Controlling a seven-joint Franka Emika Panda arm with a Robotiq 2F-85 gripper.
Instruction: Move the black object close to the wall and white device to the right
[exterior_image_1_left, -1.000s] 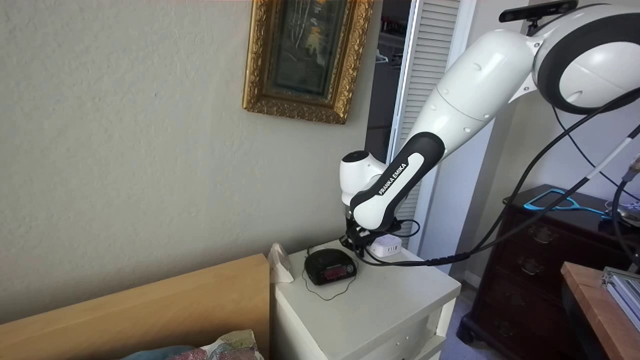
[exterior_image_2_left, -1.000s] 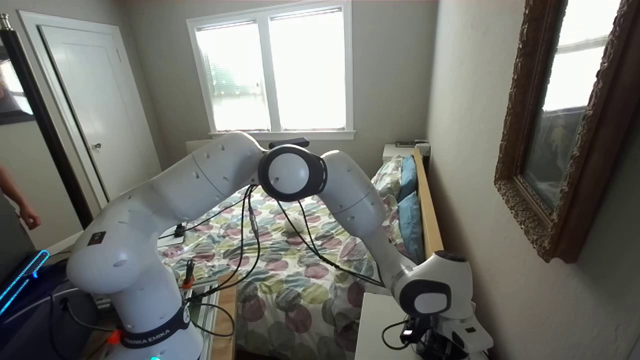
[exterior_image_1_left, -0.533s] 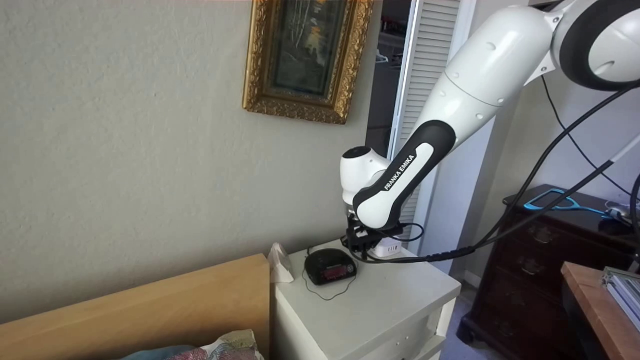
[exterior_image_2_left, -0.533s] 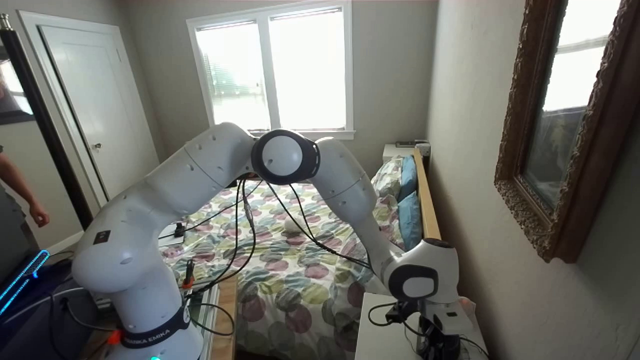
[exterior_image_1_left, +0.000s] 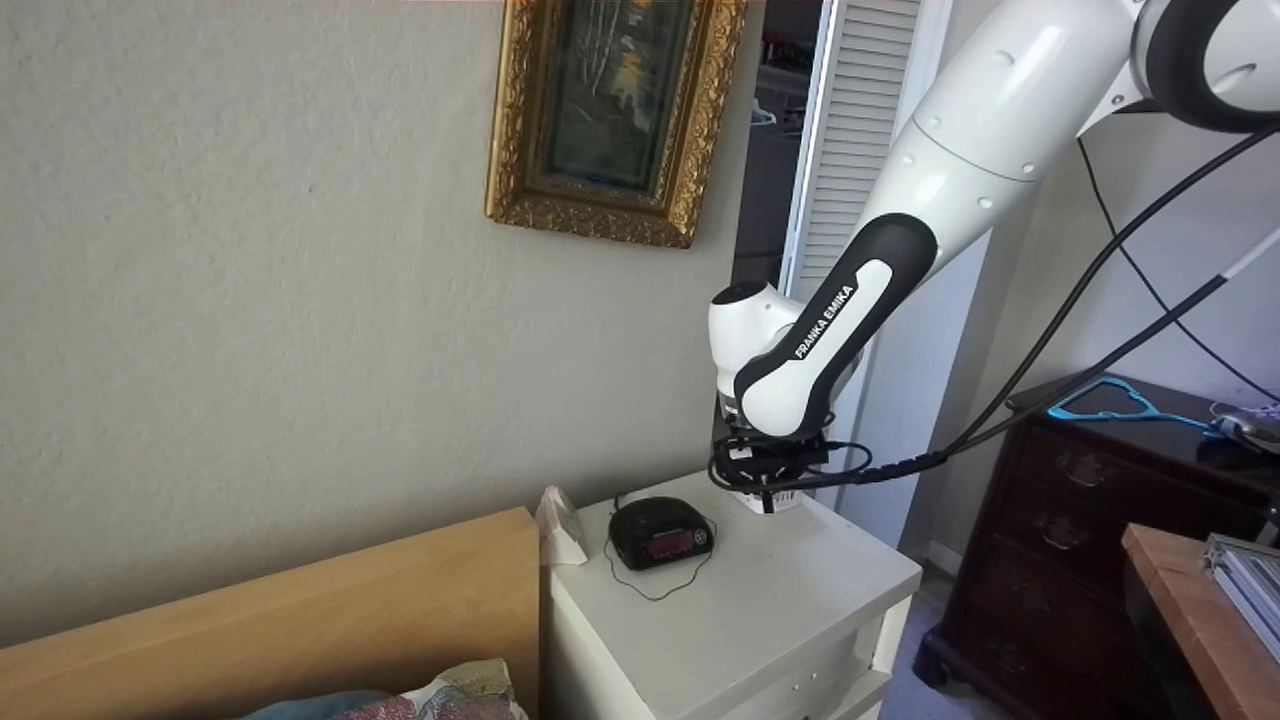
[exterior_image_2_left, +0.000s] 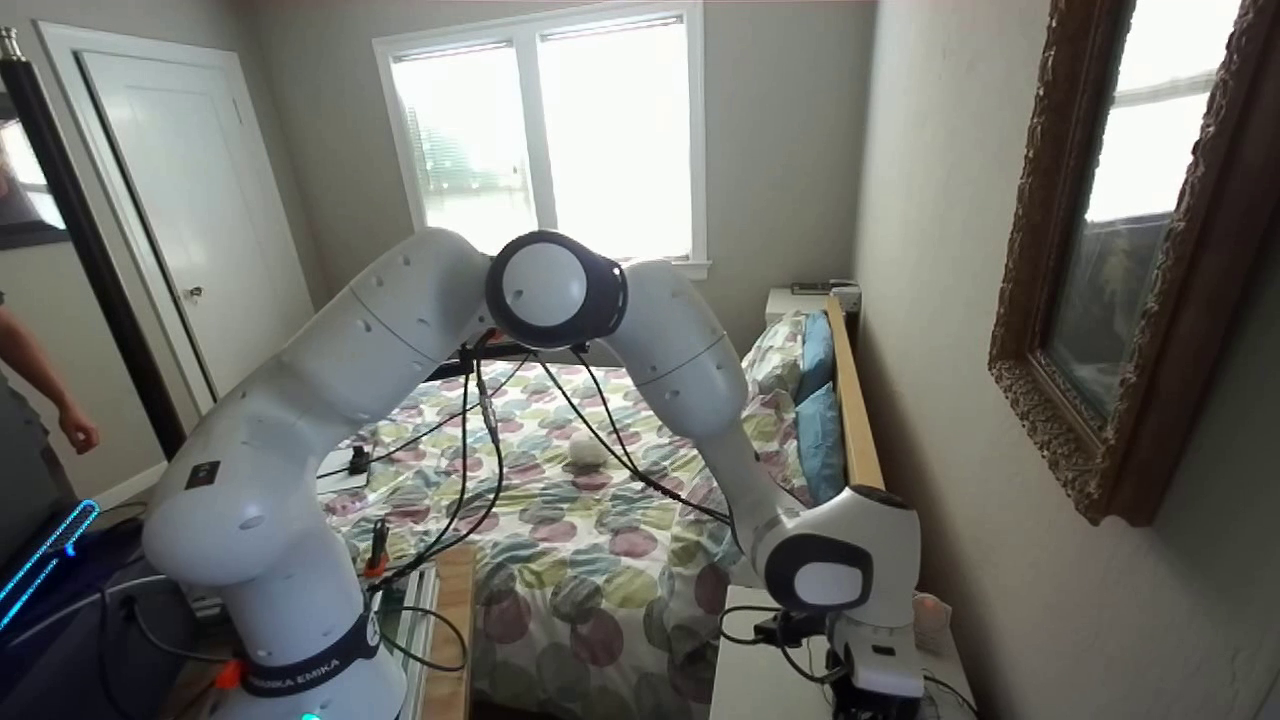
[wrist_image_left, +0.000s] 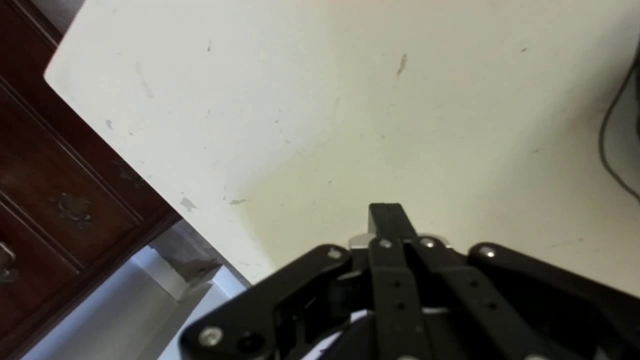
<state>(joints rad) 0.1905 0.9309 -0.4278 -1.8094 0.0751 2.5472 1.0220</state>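
The black object (exterior_image_1_left: 660, 532), a low clock radio with a reddish display, sits on the white nightstand close to the beige-grey wall (exterior_image_1_left: 350, 300), its thin cord in front. Only its dark edge (wrist_image_left: 638, 100) and cord show at the right of the wrist view. The white device (exterior_image_1_left: 787, 500) stands at the nightstand's back right, partly hidden behind my gripper (exterior_image_1_left: 768, 500). The gripper points down, right of the black object and apart from it. In the wrist view its fingers (wrist_image_left: 392, 220) are together with nothing seen between them. The gripper's tip is cut off in an exterior view (exterior_image_2_left: 872, 705).
The nightstand top (exterior_image_1_left: 770, 600) has an edge near the dark dresser (wrist_image_left: 60, 200). A tissue box (exterior_image_1_left: 562, 528) stands left of the black object by the wooden headboard (exterior_image_1_left: 400, 590). A gold-framed picture (exterior_image_1_left: 610, 120) hangs above. Cables (exterior_image_1_left: 900, 468) hang from the arm.
In an exterior view my gripper has moved right and up, away from the black object, to in front of the white device. The black object has not moved.
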